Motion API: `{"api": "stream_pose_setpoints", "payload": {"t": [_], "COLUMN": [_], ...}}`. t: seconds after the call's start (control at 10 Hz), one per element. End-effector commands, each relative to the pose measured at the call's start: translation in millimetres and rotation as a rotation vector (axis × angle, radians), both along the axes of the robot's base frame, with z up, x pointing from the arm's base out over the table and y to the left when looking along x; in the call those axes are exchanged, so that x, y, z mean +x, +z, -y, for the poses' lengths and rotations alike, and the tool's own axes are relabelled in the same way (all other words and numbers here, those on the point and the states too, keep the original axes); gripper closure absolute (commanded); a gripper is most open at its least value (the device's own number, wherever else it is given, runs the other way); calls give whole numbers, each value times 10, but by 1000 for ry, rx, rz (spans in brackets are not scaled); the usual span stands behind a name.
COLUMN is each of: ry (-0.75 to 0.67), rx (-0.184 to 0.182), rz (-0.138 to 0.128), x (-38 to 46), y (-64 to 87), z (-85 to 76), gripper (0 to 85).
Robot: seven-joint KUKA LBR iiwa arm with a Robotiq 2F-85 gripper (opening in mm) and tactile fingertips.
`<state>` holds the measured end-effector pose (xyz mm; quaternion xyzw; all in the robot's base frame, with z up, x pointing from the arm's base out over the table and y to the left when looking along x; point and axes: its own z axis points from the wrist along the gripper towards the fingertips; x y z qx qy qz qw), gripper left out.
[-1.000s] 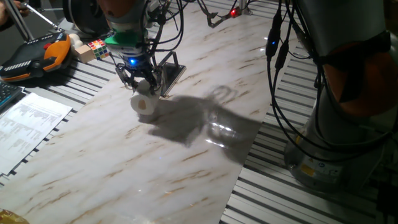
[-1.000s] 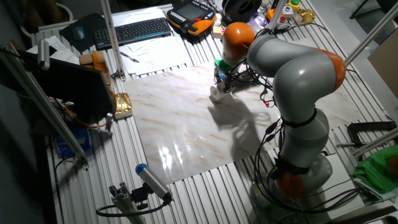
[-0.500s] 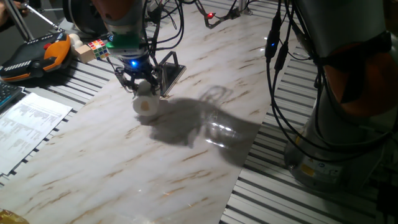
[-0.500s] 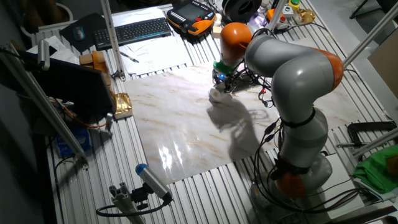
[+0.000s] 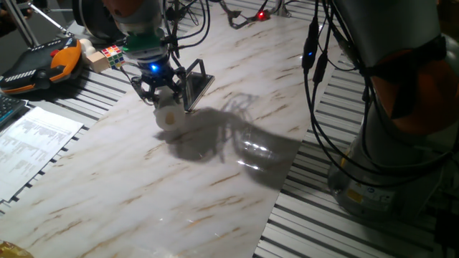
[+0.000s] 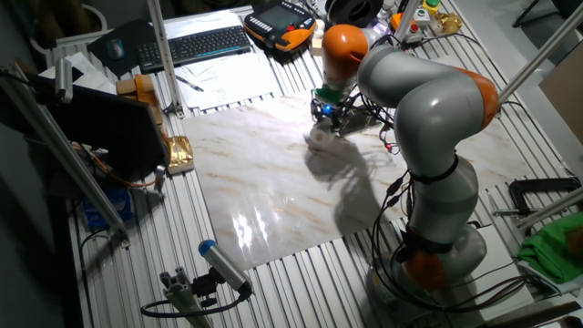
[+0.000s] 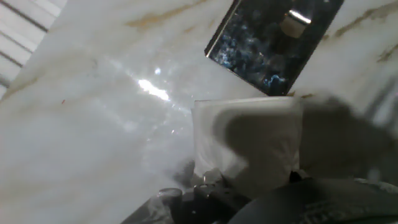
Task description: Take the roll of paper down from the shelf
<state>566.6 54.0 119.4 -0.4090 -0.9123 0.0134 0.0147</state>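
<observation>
The roll of paper (image 5: pixel 168 117) is a small white cylinder with its cardboard core facing the camera, just above the marble tabletop. My gripper (image 5: pixel 162 100) is shut on its top. The shelf (image 5: pixel 195 84) is a low dark rack with a thin metal frame and stands right behind the roll. In the other fixed view the roll (image 6: pixel 319 138) hangs under the gripper (image 6: pixel 322 126). In the hand view the roll (image 7: pixel 249 146) fills the lower middle, with the shelf's dark glossy top (image 7: pixel 273 43) beyond it.
An orange and black teach pendant (image 5: pixel 43 64) and a colour cube (image 5: pixel 113 54) lie at the far left. Printed sheets (image 5: pixel 32 143) lie at the left edge. The arm's base (image 5: pixel 387 143) and hanging cables (image 5: pixel 323 86) stand at the right. A keyboard (image 6: pixel 196 44) lies behind the table.
The gripper has turned slightly with the roll in it, staying beside the shelf. The arm's shadow on the table has changed only a little.
</observation>
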Motion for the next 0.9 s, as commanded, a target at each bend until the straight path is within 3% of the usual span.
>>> {"api": "stream_pose_setpoints", "payload": {"t": [0.0, 0.2, 0.4, 0.6, 0.8], "ry": [754, 804, 840, 889, 918], "rx": [2, -16, -20, -13, 1], "rz": [2, 11, 39, 70, 78], "x": [-7, 1, 5, 20, 37], "y": [4, 7, 20, 6, 10], "z": [0, 4, 14, 17, 34], "gripper": [843, 843, 843, 843, 843]}}
